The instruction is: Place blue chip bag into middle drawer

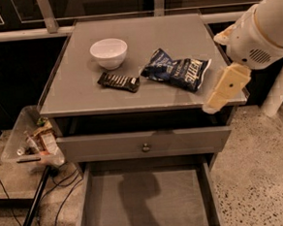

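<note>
Faintly, white "Kettle" lettering on the blue chip bag [177, 71] atop the cabinet [81, 90], claw [214, 101] nearby, state unclear.

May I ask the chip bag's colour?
The chip bag is navy with white lettering, camera view; hand hovers right of it.

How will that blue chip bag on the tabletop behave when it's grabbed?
The blue chip bag looks crumpled, so probably light and floppy; its foil may slip. The gripper hangs by the front right corner of the tabletop.
</note>
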{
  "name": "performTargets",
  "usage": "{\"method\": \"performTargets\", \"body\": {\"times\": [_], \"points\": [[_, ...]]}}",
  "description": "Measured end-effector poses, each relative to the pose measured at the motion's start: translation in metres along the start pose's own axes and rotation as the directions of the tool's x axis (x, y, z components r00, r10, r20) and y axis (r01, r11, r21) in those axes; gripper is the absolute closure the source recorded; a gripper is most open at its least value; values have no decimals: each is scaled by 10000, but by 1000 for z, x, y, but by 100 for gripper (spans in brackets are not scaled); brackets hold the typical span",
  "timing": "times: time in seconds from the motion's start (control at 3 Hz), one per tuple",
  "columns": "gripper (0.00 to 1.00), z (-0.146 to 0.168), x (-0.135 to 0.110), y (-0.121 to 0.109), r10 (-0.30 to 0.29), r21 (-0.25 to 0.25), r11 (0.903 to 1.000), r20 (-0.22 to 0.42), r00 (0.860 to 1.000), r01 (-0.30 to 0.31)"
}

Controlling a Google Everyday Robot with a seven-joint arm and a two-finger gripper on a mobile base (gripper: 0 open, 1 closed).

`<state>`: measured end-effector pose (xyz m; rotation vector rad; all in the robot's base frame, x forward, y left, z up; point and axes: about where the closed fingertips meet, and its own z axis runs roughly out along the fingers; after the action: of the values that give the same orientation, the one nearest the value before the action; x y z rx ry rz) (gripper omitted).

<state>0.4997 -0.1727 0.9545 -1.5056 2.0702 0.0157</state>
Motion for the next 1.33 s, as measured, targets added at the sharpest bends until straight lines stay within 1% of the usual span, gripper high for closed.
{"method": "performTargets", "body": {"times": [0.33, 0.67, 1.0, 1.33], "points": [[0, 20, -10, -20, 329, 656, 9970, 1118, 9932, -404], [0, 20, -10, -20, 328, 656, 9970, 1120, 9932, -403], [0, 31, -20, -22, 89, 620, 9979, 1369, 9905, -175], [0, 59, -34, -37, -104, 631, 9980, 1852, 9827, -14]]}}
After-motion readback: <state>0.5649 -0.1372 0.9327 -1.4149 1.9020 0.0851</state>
